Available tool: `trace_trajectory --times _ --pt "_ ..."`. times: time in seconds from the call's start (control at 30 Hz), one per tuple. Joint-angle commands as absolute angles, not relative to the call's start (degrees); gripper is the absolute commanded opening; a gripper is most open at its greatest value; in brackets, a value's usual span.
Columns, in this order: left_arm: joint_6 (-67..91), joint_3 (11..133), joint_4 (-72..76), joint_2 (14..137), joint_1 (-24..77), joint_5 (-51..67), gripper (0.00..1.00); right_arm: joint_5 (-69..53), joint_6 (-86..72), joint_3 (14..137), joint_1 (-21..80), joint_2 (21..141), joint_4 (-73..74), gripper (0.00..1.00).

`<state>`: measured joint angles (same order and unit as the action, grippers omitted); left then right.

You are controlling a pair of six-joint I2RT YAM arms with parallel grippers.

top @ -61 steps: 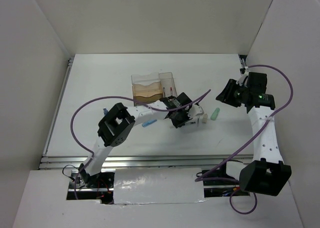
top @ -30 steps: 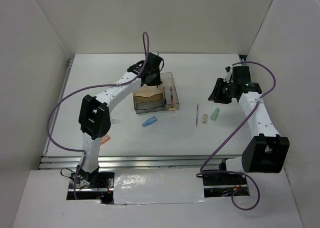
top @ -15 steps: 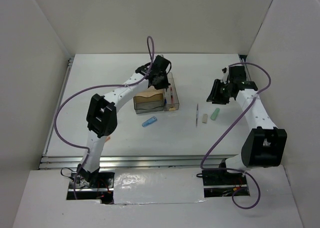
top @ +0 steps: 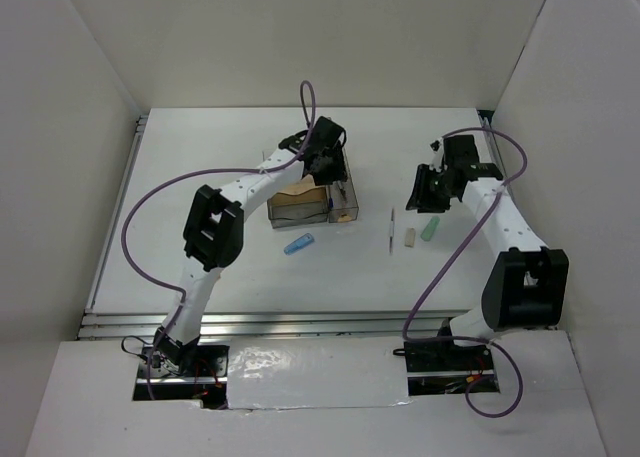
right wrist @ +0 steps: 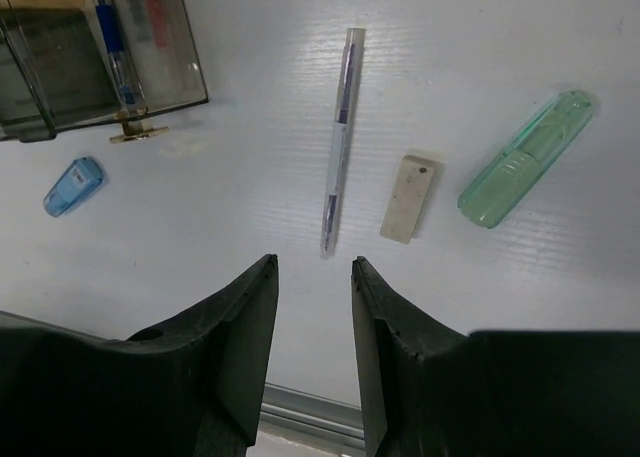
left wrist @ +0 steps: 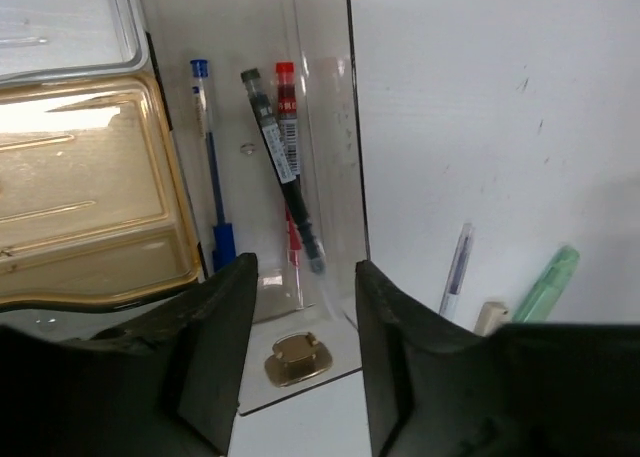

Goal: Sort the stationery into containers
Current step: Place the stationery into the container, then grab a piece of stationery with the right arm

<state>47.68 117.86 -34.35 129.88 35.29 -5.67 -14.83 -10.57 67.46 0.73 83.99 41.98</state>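
The clear organizer (top: 305, 199) has brown wavy tiers (left wrist: 90, 192) and a narrow clear bin (left wrist: 320, 177). The bin holds a blue pen (left wrist: 210, 167), a black pen (left wrist: 283, 172) and a red pen (left wrist: 288, 127). My left gripper (top: 326, 159) hovers over the bin, open and empty (left wrist: 305, 269). A white pen (right wrist: 340, 142), a beige piece (right wrist: 408, 199) and a mint-green piece (right wrist: 527, 157) lie on the table right of the organizer. My right gripper (right wrist: 313, 267) is open and empty above them, near the pen's end; in the top view it (top: 424, 189) is just beyond them.
A blue piece (top: 299, 244) lies on the table in front of the organizer and also shows in the right wrist view (right wrist: 74, 185). A small gold metal piece (left wrist: 295, 359) lies by the bin's corner. White walls enclose the table on three sides.
My left gripper went from the table near the white pen up to over the organizer's bin. My right gripper moved left and nearer, towards the white pen.
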Motion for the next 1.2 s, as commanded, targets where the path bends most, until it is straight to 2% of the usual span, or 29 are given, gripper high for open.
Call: trace_trajectory --times 0.0,0.2,0.47,0.5,0.57,0.9,1.0,1.13,1.17 --pt "47.46 118.57 -30.16 127.98 34.90 -5.71 0.57 -13.19 -9.76 66.89 2.11 84.11 39.38 0.43" --pt "43.87 119.18 -29.27 122.11 33.58 -8.43 0.57 -11.52 -9.67 65.39 3.95 85.08 38.94 0.41" --pt "33.50 102.41 -21.36 100.66 31.56 -17.92 0.59 -7.12 -11.16 64.94 10.46 92.53 37.79 0.40" --pt "32.96 98.30 -21.10 96.46 31.47 -18.89 0.64 -7.21 -11.42 65.39 10.81 93.85 37.88 0.40" --pt "31.65 95.72 -22.66 91.96 30.85 -20.99 0.66 -7.03 -11.78 66.87 11.77 97.53 38.23 0.40" --pt "30.50 81.23 -25.05 79.64 23.91 -22.15 0.69 -2.39 -13.36 70.66 15.02 106.96 38.58 0.36" --pt "29.88 78.58 -25.31 77.35 21.81 -21.80 0.69 -1.41 -13.36 72.15 16.17 108.01 38.32 0.29" --pt "28.39 75.94 -24.88 74.63 18.99 -20.92 0.67 -0.18 -12.92 75.85 16.87 110.12 41.22 0.00" --pt "28.30 75.15 -24.96 74.18 18.29 -20.31 0.66 -0.18 -12.48 76.28 16.88 109.87 42.44 0.00"
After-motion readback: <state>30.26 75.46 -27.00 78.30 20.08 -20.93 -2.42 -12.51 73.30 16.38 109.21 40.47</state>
